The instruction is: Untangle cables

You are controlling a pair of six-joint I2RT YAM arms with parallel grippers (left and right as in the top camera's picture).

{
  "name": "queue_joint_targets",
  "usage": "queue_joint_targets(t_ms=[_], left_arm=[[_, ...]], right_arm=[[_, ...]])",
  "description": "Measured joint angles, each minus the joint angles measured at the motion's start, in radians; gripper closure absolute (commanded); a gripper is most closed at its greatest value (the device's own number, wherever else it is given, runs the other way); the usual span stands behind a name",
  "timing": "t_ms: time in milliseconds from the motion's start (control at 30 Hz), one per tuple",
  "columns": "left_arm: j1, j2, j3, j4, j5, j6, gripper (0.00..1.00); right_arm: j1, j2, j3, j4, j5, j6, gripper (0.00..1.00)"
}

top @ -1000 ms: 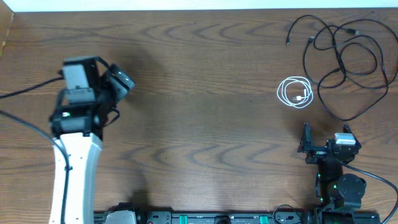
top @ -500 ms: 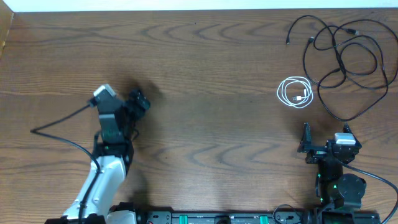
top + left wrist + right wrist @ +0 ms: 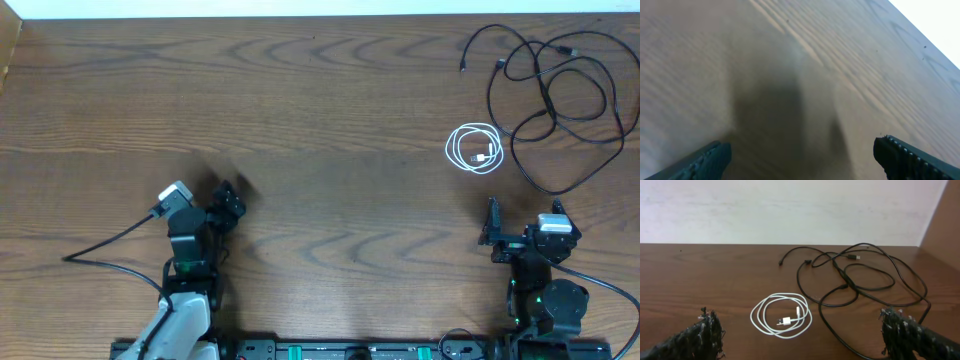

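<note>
My right pincer (image 3: 525, 212) is spread wide, its two fingertips far apart at the lower corners of the right wrist view, and it grips nothing. Straight ahead of it, close by and between the lines of the two fingers, the white cable (image 3: 787, 321) lies on the table (image 3: 330, 120) in a neat round coil with its plug ends tucked inside the ring. Further ahead and off towards my right finger, the black cables (image 3: 844, 285) sprawl in loose overlapping loops that cross near their middle, with small plug ends poking out on the far side. The white coil lies just beside the nearest black loop; I cannot tell whether they touch.

My left pincer (image 3: 227, 199) is also spread wide, with only bare, blurred wood between its fingertips. The cables are well apart from it, far off to its right.
</note>
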Motion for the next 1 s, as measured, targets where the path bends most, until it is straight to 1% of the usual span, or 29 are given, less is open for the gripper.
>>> queue_joint_targets(t_ms=[267,400,500,633,667,800,867,1000], left_arm=[[0.0,-0.067,-0.093,0.01,-0.003,0.0,0.02],[0.0,-0.132,-0.11,-0.058,-0.007,0.0,0.02],[0.0,-0.215,-0.11,-0.127,-0.011,0.0,0.02],[0.0,-0.369,-0.11,-0.323,-0.015,0.0,0.02],[0.0,-0.428,-0.11,-0.391,-0.018,0.0,0.02],[0.0,-0.62,-0.109,-0.562,-0.033,0.0,0.02],[0.0,-0.715,-0.103,-0.578,-0.037,0.017,0.02],[-0.001,-0.906,-0.099,-0.586,-0.045,0.097,0.02]], right_arm=[[0.0,0.0,0.0,0.0,0.003,0.0,0.01],[0.0,0.0,0.0,0.0,0.003,0.0,0.01],[0.0,0.0,0.0,0.0,0.003,0.0,0.01],[0.0,0.0,0.0,0.0,0.004,0.0,0.01],[0.0,0.0,0.0,0.0,0.003,0.0,0.01],[0.0,0.0,0.0,0.001,0.004,0.0,0.01],[0.0,0.0,0.0,0.0,0.005,0.0,0.01],[0.002,0.0,0.0,0.0,0.005,0.0,0.01]])
